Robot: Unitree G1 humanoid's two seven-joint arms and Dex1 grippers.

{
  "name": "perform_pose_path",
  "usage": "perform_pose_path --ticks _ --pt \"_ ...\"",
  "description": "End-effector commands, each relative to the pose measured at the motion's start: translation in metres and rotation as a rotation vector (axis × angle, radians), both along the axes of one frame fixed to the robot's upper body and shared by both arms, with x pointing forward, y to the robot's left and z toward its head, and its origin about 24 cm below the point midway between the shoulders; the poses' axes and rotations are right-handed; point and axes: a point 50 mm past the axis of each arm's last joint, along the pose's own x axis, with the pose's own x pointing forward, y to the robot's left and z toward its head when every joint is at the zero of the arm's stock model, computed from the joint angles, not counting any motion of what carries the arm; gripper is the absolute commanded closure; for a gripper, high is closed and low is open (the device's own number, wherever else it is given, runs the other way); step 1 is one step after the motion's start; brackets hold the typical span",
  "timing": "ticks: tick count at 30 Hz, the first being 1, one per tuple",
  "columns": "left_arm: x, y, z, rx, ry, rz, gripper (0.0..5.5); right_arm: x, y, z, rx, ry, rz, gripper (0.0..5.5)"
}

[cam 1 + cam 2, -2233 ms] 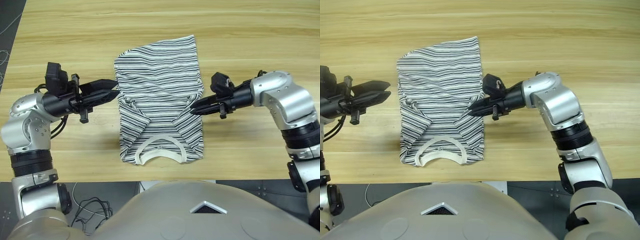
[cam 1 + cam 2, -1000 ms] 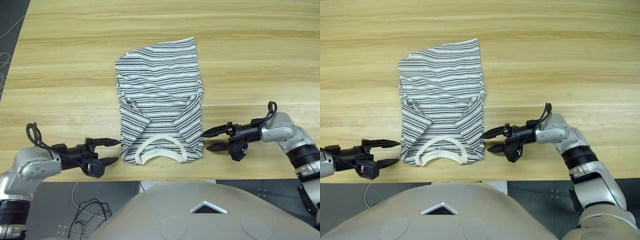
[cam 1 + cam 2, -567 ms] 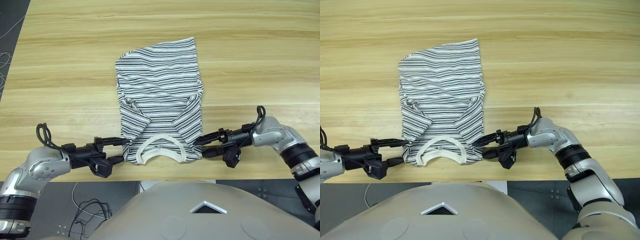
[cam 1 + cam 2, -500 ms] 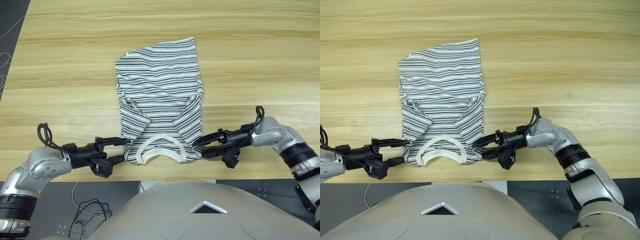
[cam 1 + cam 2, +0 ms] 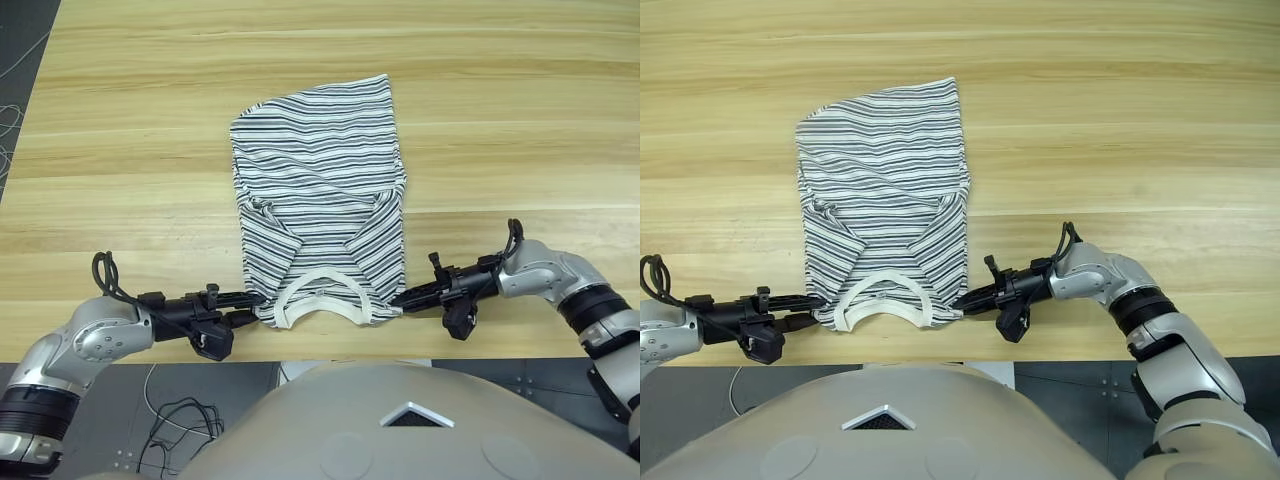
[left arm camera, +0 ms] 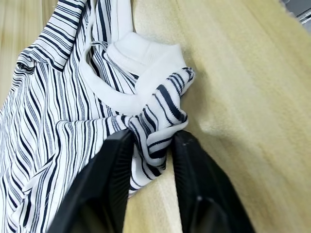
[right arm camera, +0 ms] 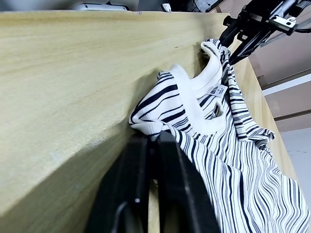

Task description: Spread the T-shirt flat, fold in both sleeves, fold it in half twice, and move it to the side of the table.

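The black-and-white striped T-shirt (image 5: 320, 190) lies on the wooden table (image 5: 520, 120) with both sleeves folded in and its white collar (image 5: 322, 320) toward me. At the near left shoulder corner, my left gripper (image 5: 258, 298) is partly open around a bunched bit of striped fabric (image 6: 163, 114), its tips (image 6: 153, 145) low against the table. At the near right shoulder corner, my right gripper (image 5: 398, 298) is shut on the fabric (image 7: 155, 109) beside the collar, seen close in the right wrist view (image 7: 153, 138).
The table's front edge (image 5: 330, 355) runs just below both grippers. Bare wood stretches left (image 5: 110, 170) and right (image 5: 520, 180) of the shirt. Dark floor with cables (image 5: 20, 60) lies beyond the table's left edge.
Both grippers have moved toward me from the shirt's mid-sides to its near corners; the right has gone from partly open to shut on the fabric, and the left is still partly open. The shirt itself has barely moved.
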Motion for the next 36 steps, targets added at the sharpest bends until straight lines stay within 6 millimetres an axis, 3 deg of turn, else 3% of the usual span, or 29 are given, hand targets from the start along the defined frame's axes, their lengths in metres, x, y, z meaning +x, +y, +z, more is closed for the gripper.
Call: perform_pose_path --ticks 1,6,9,14,17,19,24,30,36 --pt "-0.002 0.001 -0.005 0.073 0.050 -0.028 4.82 0.001 0.000 -0.005 -0.066 0.029 -0.006 5.40" --pt "0.011 -0.008 0.021 -0.040 0.075 0.044 5.40 0.020 0.013 0.027 0.018 0.173 -0.136 5.40" --pt "0.016 -0.018 0.050 -0.176 0.281 0.158 5.40 0.029 0.019 0.058 0.038 0.332 -0.173 5.40" --pt "0.024 -0.028 0.098 -0.218 0.582 0.127 5.40 0.032 0.021 0.106 -0.029 0.615 -0.154 5.40" --pt "0.023 -0.026 0.107 -0.166 0.634 0.089 5.40 0.034 0.010 0.114 -0.119 0.738 -0.168 5.40" --pt "0.020 -0.022 0.103 -0.101 0.640 0.095 5.40 0.033 0.003 0.118 -0.161 0.818 -0.173 5.40" --pt "0.018 -0.022 0.107 -0.097 0.636 0.087 5.40 0.039 0.001 0.123 -0.134 0.847 -0.201 5.40" --pt "0.054 -0.011 0.126 -0.236 0.521 0.159 5.40 0.075 0.001 0.124 0.050 0.778 -0.338 5.40" --pt "0.103 0.003 0.120 -0.340 0.467 0.290 5.40 0.114 0.010 0.119 0.145 0.706 -0.475 5.40"
